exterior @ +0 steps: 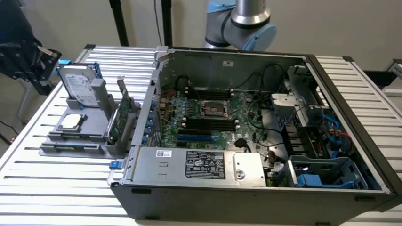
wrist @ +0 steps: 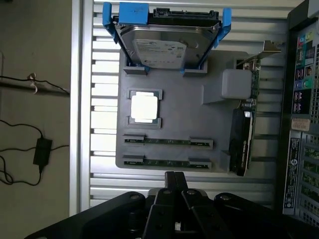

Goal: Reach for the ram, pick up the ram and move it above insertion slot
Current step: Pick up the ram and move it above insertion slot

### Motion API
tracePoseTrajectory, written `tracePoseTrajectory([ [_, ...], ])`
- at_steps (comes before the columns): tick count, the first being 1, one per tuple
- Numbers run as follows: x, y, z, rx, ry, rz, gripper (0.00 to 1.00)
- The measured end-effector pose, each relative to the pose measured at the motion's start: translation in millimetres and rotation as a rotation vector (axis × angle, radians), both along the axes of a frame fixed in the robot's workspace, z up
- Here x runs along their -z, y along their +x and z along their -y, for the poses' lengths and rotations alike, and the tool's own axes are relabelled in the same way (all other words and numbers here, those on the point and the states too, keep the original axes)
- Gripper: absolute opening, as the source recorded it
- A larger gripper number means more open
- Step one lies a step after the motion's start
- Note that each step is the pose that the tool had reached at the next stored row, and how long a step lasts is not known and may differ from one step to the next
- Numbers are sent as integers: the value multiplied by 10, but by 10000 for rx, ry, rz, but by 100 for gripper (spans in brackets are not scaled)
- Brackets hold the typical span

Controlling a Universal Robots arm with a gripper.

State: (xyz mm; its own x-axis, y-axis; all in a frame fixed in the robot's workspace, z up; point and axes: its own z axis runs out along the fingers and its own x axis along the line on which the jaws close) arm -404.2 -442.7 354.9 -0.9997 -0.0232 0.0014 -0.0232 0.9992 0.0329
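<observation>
Your gripper (wrist: 174, 175) is pinched fully closed, empty, hovering well above the grey tray (wrist: 172, 104). Nearest ram (wrist: 166, 163) lies in its tray holder, 2nd stick (wrist: 167, 142) parallel beside it. Insertion slot (exterior: 210, 123) sits inside the case (exterior: 251, 197), mid-frame in exterior view

The slatted aluminium table (exterior: 56, 188) stands before a plain pale wall (exterior: 339, 28). Two black poles (exterior: 117, 21) rise behind the table. Beside the table, a black corded adapter (wrist: 42, 151) lies on the beige floor (wrist: 35, 50).
</observation>
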Motion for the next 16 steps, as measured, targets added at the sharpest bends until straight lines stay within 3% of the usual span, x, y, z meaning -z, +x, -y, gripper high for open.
tracePoseTrajectory([
  [5, -1, -1, 0, 0, -1, -1, 11],
  [7, -1, -1, 1, -41, 6, 26, 11],
  [16, 0, -1, 0, -1600, 15, 82, 11],
])
